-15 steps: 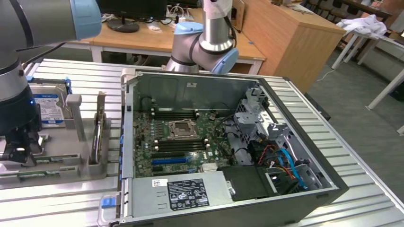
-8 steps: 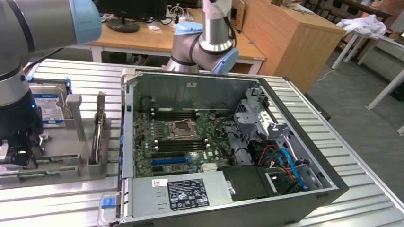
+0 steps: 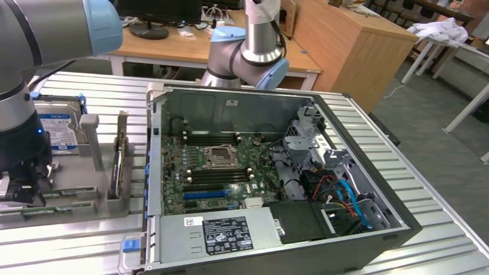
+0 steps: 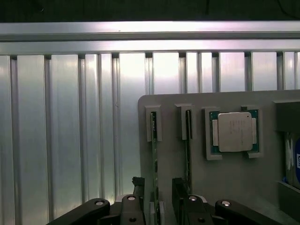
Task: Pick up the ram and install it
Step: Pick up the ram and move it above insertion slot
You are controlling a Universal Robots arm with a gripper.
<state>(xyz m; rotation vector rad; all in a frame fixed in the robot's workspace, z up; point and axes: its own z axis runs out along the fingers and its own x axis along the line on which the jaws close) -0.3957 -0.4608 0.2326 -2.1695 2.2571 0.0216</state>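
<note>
Wooden desk (image 3: 176, 51) behind the ribbed metal workbench (image 3: 428, 189), monitor stand (image 3: 149, 31) on it. Tall wooden cabinet (image 3: 344, 46) toward exterior view's right. Grey floor (image 3: 439, 123); white table (image 3: 470, 48) with crumpled white cloth (image 3: 445, 28).

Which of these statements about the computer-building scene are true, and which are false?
1. The claw is open, straddling a ram stick. True.
2. The processor chip sits in the socket of the motherboard. False: it lies in the gray holder, and the socket is empty.
3. The computer case lies open on the slatted table. True.
4. The ram stick is lifted clear of the gray holder. False: it stands in its slot there.
</note>
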